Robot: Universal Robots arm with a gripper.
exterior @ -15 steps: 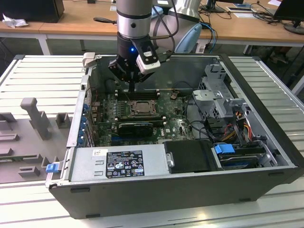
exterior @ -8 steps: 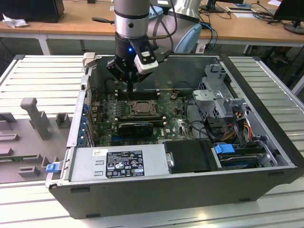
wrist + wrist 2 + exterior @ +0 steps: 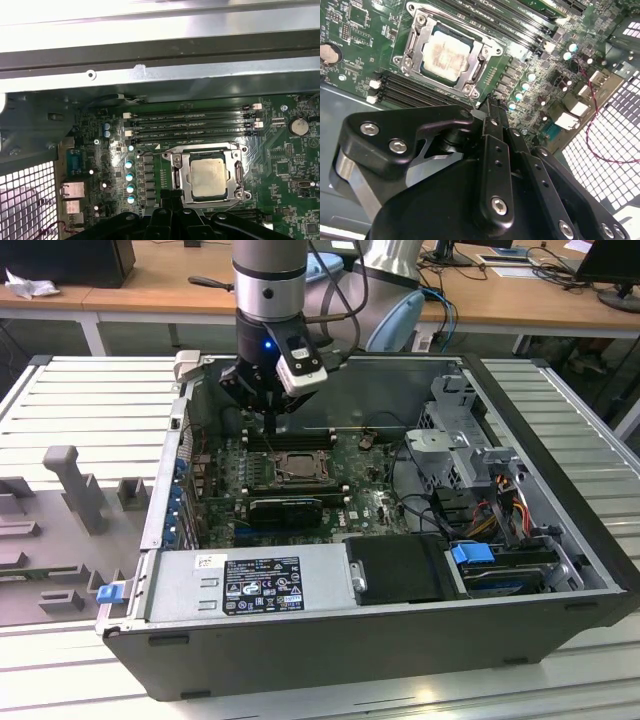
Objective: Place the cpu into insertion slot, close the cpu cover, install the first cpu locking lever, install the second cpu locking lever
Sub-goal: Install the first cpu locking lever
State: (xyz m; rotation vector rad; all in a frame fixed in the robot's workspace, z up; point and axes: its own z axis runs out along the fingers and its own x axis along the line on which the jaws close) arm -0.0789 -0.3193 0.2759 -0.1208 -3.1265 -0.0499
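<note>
Pincer: the gripper [image 3: 270, 426] is seen in both wrist views with its fingers [image 3: 492, 130] drawn together into one narrow tip; nothing is held between them.
Pincer position: in the exterior view it is hung low over the motherboard [image 3: 372, 502], at about 11 o'clock from the insertion slot [image 3: 274, 468], near the memory slots [image 3: 192, 125]. Whether the board is touched cannot be told.
Chip: the cpu [image 3: 446, 54] [image 3: 208, 177] is seated flat in the insertion slot, with its pale metal face turned up.
Cover: the cpu cover [image 3: 413, 44] [image 3: 236, 175] is laid down over the slot, and the chip's face is framed by its window.
Levers: thin wire is seen along the socket's edge; whether it is latched cannot be told.
Surroundings: the board is housed in an open computer case [image 3: 300, 645], with a labelled grey box [image 3: 250, 585] at 6 o'clock from the slot in the exterior view.
</note>
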